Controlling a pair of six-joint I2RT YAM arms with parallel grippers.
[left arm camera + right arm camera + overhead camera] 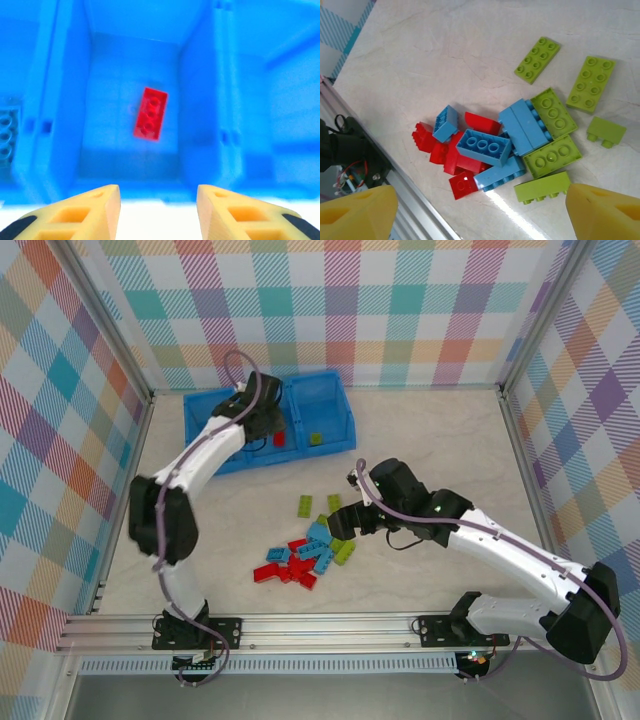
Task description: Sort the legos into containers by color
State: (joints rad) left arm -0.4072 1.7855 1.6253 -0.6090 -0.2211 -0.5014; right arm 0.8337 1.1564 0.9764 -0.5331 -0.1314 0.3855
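right tool [480,205] wide open, empty, over the bricks [482,146]; left tool [157,196] parted, empty. they look light, slick: pinch flat sides.

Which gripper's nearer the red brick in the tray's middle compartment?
Left. The left gripper hangs open at the tray, the red brick lying just ahead of it. The right gripper is open above the loose pile on the table, far from the tray.
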